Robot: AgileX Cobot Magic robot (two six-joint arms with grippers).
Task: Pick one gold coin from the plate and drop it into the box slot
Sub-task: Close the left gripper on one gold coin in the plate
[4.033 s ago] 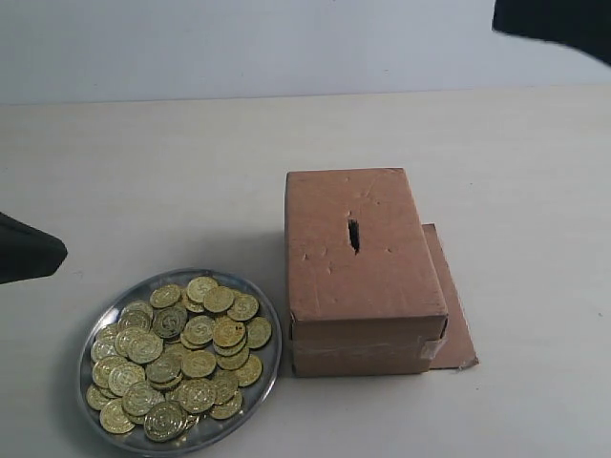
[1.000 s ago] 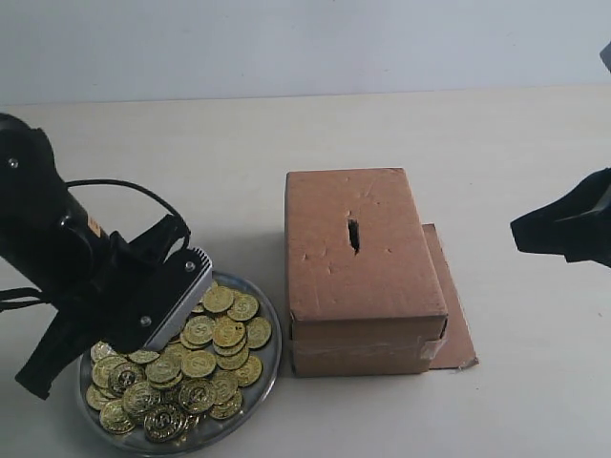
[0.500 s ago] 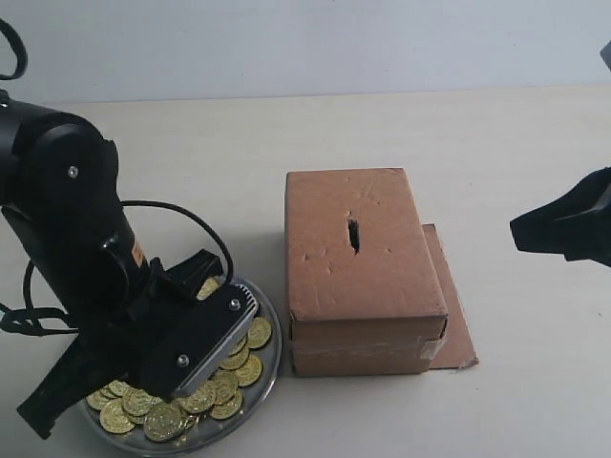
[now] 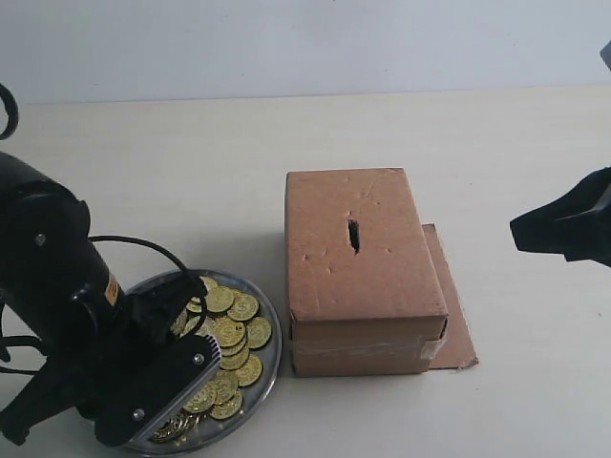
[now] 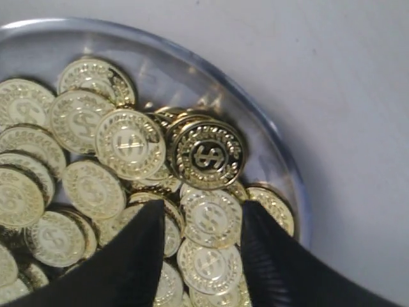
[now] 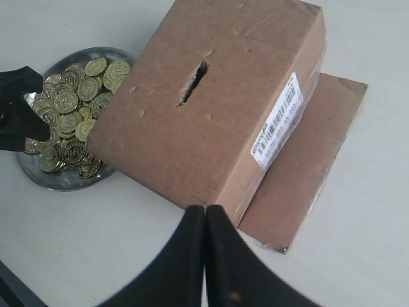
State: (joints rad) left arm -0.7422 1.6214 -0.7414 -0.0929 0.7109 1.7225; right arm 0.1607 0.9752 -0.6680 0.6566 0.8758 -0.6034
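Observation:
The silver plate [image 4: 270, 361] [image 5: 268, 144] [image 6: 38, 173] holds a heap of gold coins [image 4: 235, 334] [image 6: 67, 102]. My left gripper [image 5: 199, 214] is open, low over the heap near the plate's rim. Several gold coins lie between its two black fingers. In the exterior view the left arm [image 4: 76, 334] covers most of the plate. The brown box [image 4: 361, 258] [image 6: 211, 102] stands right of the plate, its dark slot [image 4: 353, 234] [image 6: 193, 82] in the top face. My right gripper [image 6: 205, 211] is shut and empty, hovering apart from the box [image 4: 563, 229].
A flat brown cardboard sheet [image 4: 449, 315] [image 6: 307, 166] lies under the box and sticks out on its right side. A white label with a barcode [image 6: 276, 121] is on the box's side. The tabletop is pale beige.
My left arm has swung in over the plate and come down to the coins, moving toward the near-left edge in the last second. The right gripper has stayed still for the last second.

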